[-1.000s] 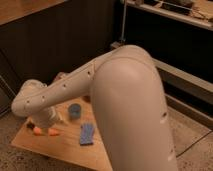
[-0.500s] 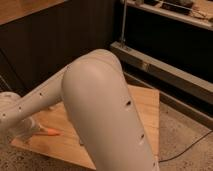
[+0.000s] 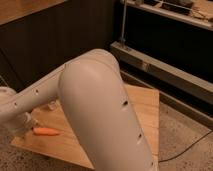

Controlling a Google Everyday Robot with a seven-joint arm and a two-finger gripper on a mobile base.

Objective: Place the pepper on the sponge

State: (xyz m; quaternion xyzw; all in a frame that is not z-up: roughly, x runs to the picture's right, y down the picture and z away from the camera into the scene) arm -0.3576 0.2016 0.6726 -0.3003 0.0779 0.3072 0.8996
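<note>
The pepper (image 3: 45, 131) is a long orange vegetable lying flat near the left front of the wooden table (image 3: 146, 104). My gripper (image 3: 24, 126) hangs at the end of the white arm (image 3: 100, 110), low over the table's left edge and just left of the pepper's thick end. Whether it touches the pepper cannot be made out. The sponge is hidden behind the bulky arm, which fills the middle of the view.
A dark wall panel stands behind the table. At the back right a metal rack (image 3: 165, 70) runs along the floor with a shelf above it. A black cable (image 3: 192, 149) lies on the speckled floor to the right of the table.
The arm has swung across the view and closer, now covering the sponge and the small blue object seen a second ago. The pepper lies in the same spot.
</note>
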